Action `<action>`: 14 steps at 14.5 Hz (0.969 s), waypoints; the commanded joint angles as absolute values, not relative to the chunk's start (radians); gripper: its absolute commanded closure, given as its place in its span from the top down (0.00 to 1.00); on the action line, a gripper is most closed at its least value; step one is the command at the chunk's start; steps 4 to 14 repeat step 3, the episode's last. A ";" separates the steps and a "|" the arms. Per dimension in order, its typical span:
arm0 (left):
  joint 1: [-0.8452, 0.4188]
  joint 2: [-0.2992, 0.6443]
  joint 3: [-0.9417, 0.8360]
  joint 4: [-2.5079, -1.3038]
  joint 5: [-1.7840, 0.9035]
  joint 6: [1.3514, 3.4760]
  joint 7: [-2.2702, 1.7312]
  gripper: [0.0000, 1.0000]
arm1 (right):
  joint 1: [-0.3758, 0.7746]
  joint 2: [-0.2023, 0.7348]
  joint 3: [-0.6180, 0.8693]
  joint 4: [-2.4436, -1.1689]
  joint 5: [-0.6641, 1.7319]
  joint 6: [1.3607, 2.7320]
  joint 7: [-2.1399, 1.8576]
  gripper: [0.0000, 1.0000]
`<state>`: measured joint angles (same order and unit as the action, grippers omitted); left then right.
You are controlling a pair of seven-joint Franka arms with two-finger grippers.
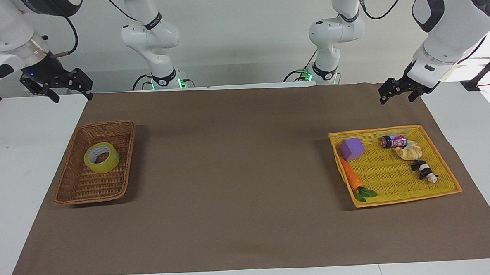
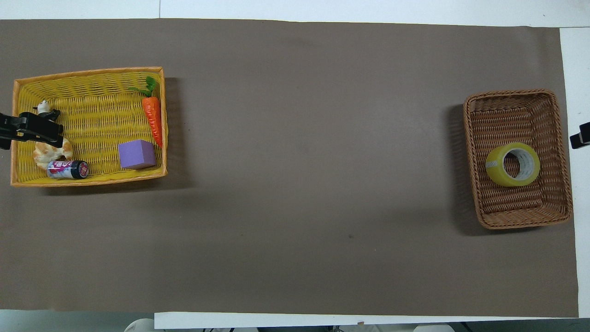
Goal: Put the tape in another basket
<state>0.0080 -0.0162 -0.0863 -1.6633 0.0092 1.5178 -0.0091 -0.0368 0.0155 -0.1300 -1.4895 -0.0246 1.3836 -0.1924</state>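
Tape (image 1: 101,157) lay flat in the brown basket (image 1: 128,153), toward the right arm's end of the table, so the move looked done, with nothing left but parking the arms. The yellow basket (image 1: 444,162) held a cube (image 1: 351,148), carrot (image 1: 351,177), jar (image 1: 393,141), pastry (image 1: 409,150) and panda (image 1: 424,171). The right gripper (image 1: 70,86) hung spread and empty above the table's edge, clear of the brown basket; the left gripper (image 1: 398,90), also spread and empty, hung near the yellow basket. The facing view showed both arms raised off the table; from overhead the left gripper (image 2: 32,130) seemed to cover part of the panda, and only a tip of the right gripper (image 2: 580,139) showed.
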 commanded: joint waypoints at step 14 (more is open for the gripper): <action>0.009 -0.031 -0.081 -1.684 0.000 1.534 -0.002 0.99 | -0.020 0.021 -0.150 -1.465 -0.043 1.359 -0.176 1.00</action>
